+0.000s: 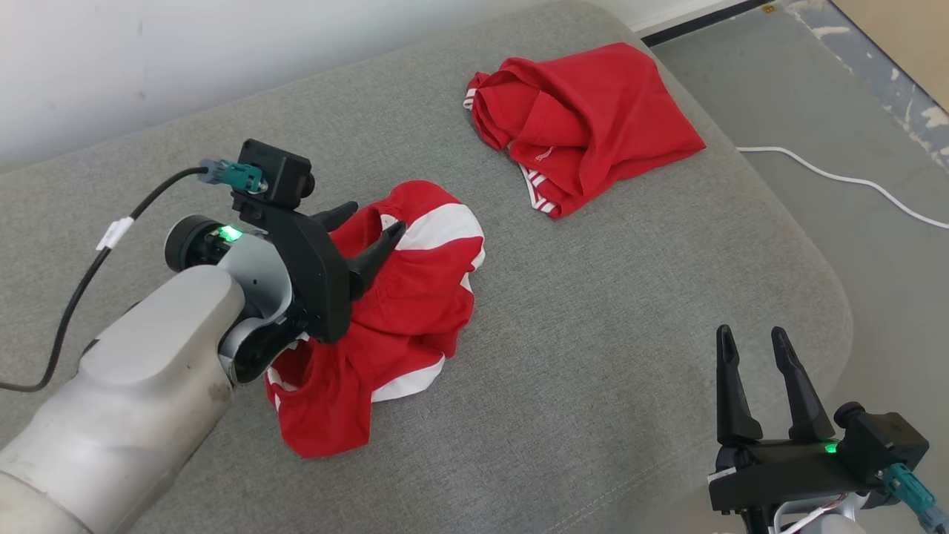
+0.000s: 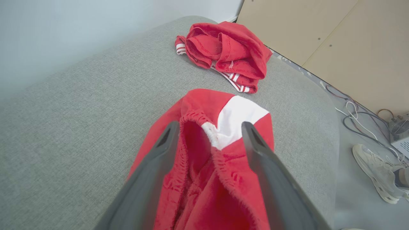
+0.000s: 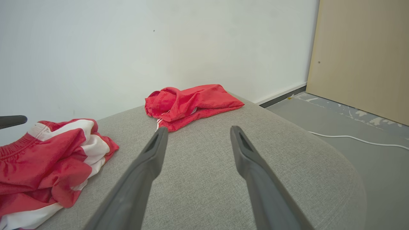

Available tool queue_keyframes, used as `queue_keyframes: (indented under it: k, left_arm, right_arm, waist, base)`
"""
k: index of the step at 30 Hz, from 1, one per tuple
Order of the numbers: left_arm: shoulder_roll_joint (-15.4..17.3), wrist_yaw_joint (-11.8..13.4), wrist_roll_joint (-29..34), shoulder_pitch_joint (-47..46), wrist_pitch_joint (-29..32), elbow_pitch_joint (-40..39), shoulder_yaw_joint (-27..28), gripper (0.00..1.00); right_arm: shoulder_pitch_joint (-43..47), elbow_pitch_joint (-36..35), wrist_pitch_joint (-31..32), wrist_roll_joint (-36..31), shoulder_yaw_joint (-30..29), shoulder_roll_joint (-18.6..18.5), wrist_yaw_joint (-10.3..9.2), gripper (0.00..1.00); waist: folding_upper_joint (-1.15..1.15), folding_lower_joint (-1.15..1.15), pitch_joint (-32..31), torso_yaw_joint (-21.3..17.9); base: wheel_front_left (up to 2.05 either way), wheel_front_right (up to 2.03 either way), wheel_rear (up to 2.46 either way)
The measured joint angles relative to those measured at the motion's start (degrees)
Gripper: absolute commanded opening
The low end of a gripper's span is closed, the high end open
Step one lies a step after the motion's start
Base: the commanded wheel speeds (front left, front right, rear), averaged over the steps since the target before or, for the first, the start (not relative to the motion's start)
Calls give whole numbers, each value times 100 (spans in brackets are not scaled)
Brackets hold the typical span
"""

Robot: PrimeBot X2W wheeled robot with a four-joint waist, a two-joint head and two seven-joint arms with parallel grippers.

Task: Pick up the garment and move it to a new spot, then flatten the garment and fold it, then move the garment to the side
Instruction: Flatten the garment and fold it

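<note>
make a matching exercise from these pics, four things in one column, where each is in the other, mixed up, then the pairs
1 left pincer
2 right pincer
3 red garment with white-striped trim
4 white cable

a on the floor
b far end of the grey cushion
c open, around a fold of the red-and-white garment
d open, over bare cushion

Pairs: 1-c, 2-d, 3-b, 4-a

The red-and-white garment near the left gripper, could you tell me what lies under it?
The garment rests on the grey cushion, visible all around; anything beneath its folds is hidden.
</note>
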Motion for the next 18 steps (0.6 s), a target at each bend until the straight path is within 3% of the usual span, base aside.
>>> queue_keyframes:
  k: [14,15,16,17,18]
  left_arm:
    - [-108,0,-335,-101,-8,343,-669,100]
    - [-124,0,-358,-115,-37,352,-699,45]
    - [-140,0,-394,-135,-70,365,-713,9]
    - [-149,0,-411,-161,-103,383,-734,0]
    - [-154,0,-422,-190,-108,408,-767,0]
  right_arm:
    - [-62,-10,1,53,66,5,0,100]
    - [-60,-10,1,54,65,5,-1,100]
    - [-56,-11,1,56,66,5,-1,100]
    - [-52,-12,1,58,66,5,-1,100]
    - [-51,-11,1,58,65,5,-1,100]
  waist:
    - [0,0,95,-128]
    - [0,0,102,-139]
    - [0,0,108,-147]
    - [0,0,110,-150]
    - [0,0,110,-146]
  base:
    - [0,0,0]
    - [0,0,0]
    - [0,0,0]
    - [0,0,0]
    - [0,0,0]
